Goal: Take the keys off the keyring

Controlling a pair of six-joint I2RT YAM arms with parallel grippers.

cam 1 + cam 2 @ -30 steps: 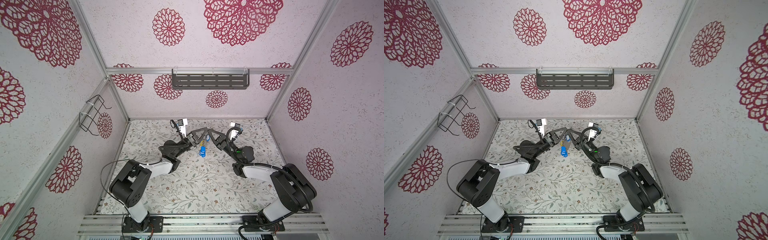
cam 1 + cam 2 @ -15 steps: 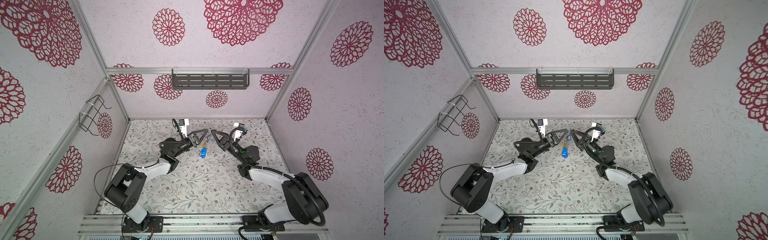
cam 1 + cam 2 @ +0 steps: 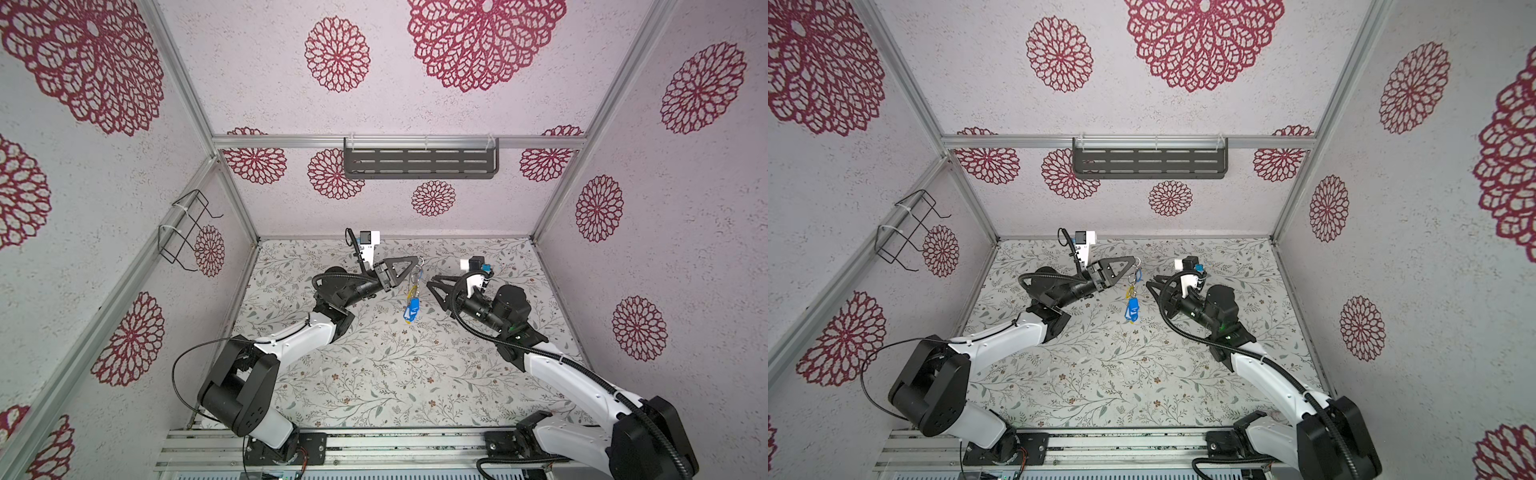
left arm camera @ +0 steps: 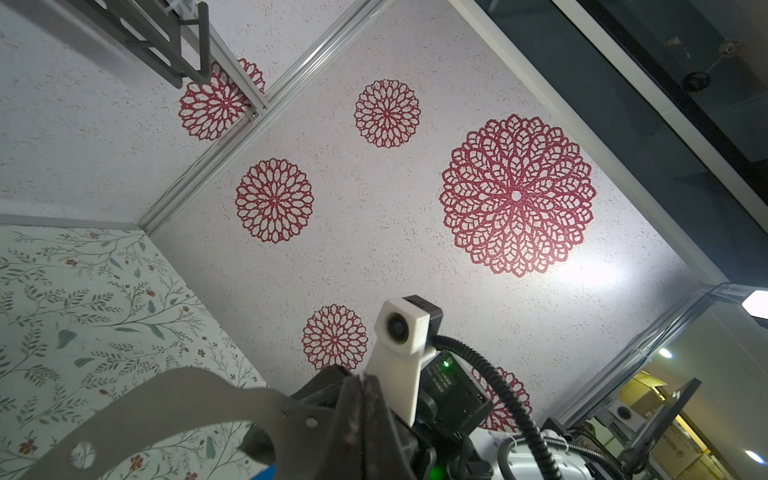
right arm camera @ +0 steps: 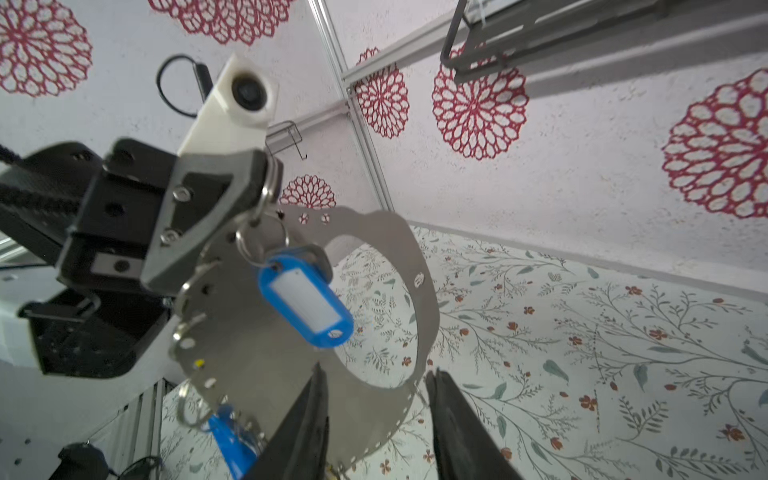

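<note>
The left gripper (image 5: pixel 266 176) is pinching the stiff, thin keyring (image 5: pixel 257 374) by its top rim, over the back middle of the table (image 3: pixel 374 374). The keys (image 3: pixel 411 311) are dangling straight down, light and swingy; a blue tag (image 5: pixel 305 307) looks easiest to grab. The right gripper (image 3: pixel 430 281) is hovering beside, jaws apart, empty.

- One keyring (image 5: pixel 257 374)
- At least two blue tags (image 5: pixel 305 299); the hanging bunch is too small to count
- One yellow tag (image 3: pixel 411 293)
- Two robot arms (image 3: pixel 291 345)
- One shelf (image 3: pixel 419 163)
- One wire basket (image 3: pixel 187 226)
</note>
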